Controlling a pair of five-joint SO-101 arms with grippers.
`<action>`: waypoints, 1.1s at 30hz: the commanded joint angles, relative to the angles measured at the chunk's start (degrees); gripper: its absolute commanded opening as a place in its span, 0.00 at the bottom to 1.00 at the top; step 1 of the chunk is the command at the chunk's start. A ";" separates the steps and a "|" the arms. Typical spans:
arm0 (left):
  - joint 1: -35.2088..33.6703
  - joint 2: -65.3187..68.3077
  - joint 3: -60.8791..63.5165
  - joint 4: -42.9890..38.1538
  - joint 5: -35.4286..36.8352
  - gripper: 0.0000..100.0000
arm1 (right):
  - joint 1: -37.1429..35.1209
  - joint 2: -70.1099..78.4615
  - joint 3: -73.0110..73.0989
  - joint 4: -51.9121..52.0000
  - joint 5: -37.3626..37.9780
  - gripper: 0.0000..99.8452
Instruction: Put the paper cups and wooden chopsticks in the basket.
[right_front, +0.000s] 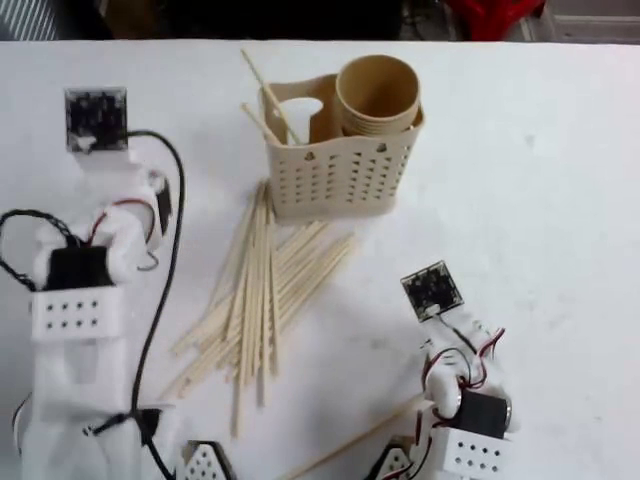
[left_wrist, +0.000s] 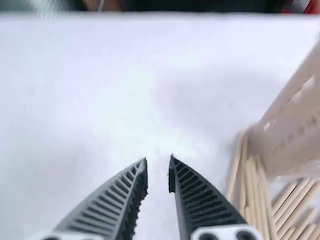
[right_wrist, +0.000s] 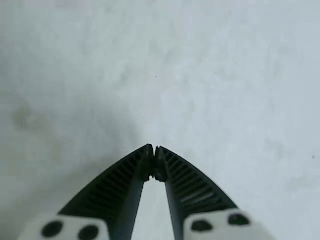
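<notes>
Standing in the basket (right_front: 340, 180): stacked paper cups (right_front: 378, 95); two chopsticks (right_front: 268, 94).

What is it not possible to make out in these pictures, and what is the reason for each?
High view: the number of paper cups; they are nested in the basket, so only rims show.
High view: lower ends of the standing chopsticks, hidden behind the basket wall.
High view: one end of the lone chopstick, cut off by the bottom edge.
Left wrist view: the basket, blurred and cut by the edge.
</notes>
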 joint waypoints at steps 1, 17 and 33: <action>-1.71 3.82 7.03 -9.76 0.88 0.09 | 0.66 -0.13 -2.02 -0.66 6.59 0.05; -1.45 15.08 7.91 -19.96 0.97 0.09 | -14.11 28.62 -30.51 17.98 34.99 0.17; -1.45 15.08 7.65 -19.96 0.88 0.09 | -32.75 54.64 -24.53 14.02 58.29 0.17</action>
